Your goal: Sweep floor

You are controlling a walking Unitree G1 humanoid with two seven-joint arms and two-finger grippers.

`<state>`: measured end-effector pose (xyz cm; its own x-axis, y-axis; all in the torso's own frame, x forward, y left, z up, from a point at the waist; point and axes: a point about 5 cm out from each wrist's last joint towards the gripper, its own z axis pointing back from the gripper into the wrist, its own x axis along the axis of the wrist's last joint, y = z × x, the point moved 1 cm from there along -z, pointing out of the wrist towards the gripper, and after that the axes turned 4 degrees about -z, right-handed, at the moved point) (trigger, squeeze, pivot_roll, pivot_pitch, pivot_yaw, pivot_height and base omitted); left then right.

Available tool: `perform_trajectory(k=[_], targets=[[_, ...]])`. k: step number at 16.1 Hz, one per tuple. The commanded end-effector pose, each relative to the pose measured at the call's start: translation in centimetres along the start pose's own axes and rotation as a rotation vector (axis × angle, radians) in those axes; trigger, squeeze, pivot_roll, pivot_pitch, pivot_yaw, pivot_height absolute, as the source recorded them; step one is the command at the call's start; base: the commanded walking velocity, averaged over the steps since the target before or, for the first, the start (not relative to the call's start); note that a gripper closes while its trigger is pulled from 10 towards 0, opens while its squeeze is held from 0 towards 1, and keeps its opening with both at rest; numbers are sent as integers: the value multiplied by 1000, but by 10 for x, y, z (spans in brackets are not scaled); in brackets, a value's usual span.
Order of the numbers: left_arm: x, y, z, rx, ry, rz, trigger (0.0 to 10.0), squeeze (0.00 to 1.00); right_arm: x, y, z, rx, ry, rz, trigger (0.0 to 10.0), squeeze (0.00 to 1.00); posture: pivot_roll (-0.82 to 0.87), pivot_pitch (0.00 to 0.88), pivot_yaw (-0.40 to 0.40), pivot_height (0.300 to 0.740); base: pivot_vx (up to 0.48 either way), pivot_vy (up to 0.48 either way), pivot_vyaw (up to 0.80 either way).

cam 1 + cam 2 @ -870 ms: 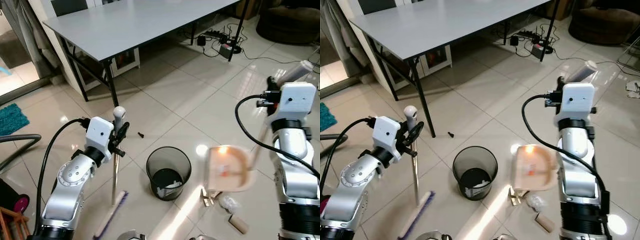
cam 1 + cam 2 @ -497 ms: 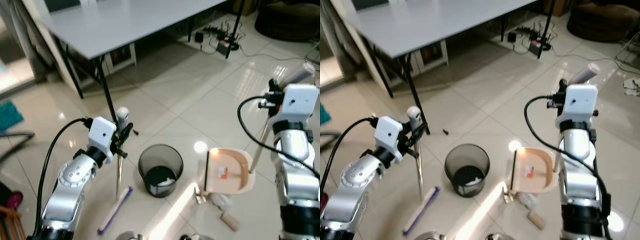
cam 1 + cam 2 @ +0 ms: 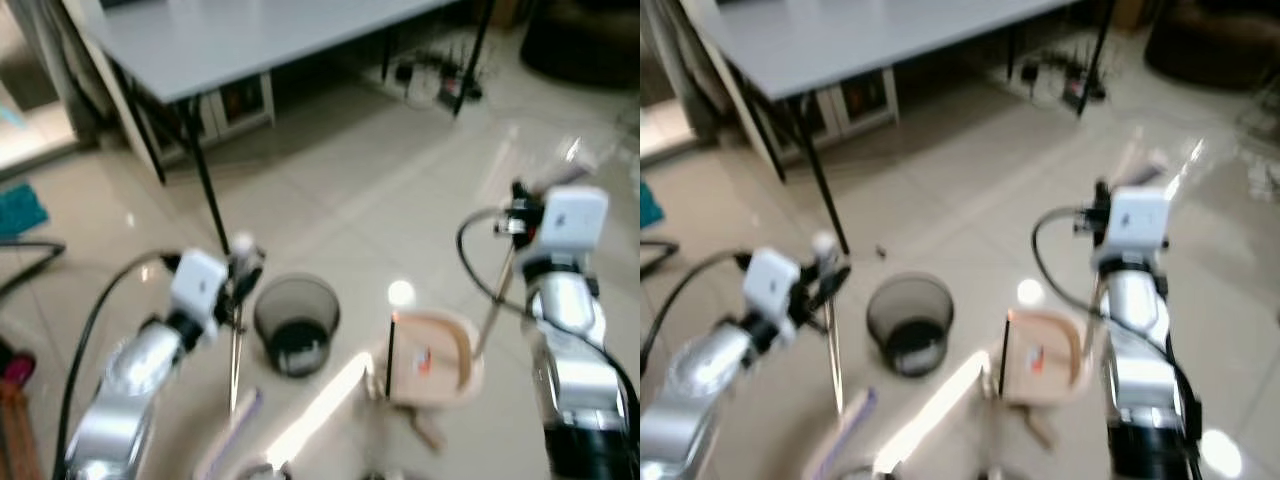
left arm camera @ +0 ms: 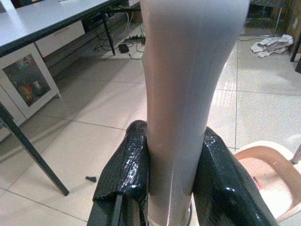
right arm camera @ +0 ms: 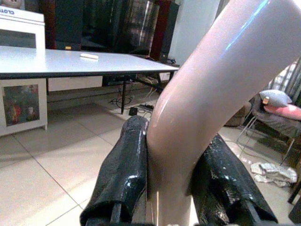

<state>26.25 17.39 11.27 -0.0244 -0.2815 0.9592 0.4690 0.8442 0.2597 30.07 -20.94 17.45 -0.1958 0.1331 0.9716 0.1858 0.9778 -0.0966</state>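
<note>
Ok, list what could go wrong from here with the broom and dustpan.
1. Once the dustpan holds dirt, tilting it away from the bin beside it could spill it back onto the floor.
2. The left claw grips the broom handle near its top, so the brush head may swing wide and knock the bin.

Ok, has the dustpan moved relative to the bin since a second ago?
Yes. The dustpan, held by the right gripper, has dropped lower and drawn slightly away from the bin; the floor gap between them is wider.
</note>
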Motion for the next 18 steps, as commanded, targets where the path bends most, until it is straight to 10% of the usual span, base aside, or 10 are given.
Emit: perform_trajectory(k=[1, 18], targets=[[10, 1, -1, -3, -34, -22, 10000, 0, 9, -2, -1, -7, -41, -11, 10000, 0, 41, 76, 45, 740, 0, -349, 0], [17, 7, -49, 205, -93, 28, 10000, 0, -15, 42, 11, 199, 68, -84, 10000, 0, 36, 70, 37, 740, 0, -344, 94]])
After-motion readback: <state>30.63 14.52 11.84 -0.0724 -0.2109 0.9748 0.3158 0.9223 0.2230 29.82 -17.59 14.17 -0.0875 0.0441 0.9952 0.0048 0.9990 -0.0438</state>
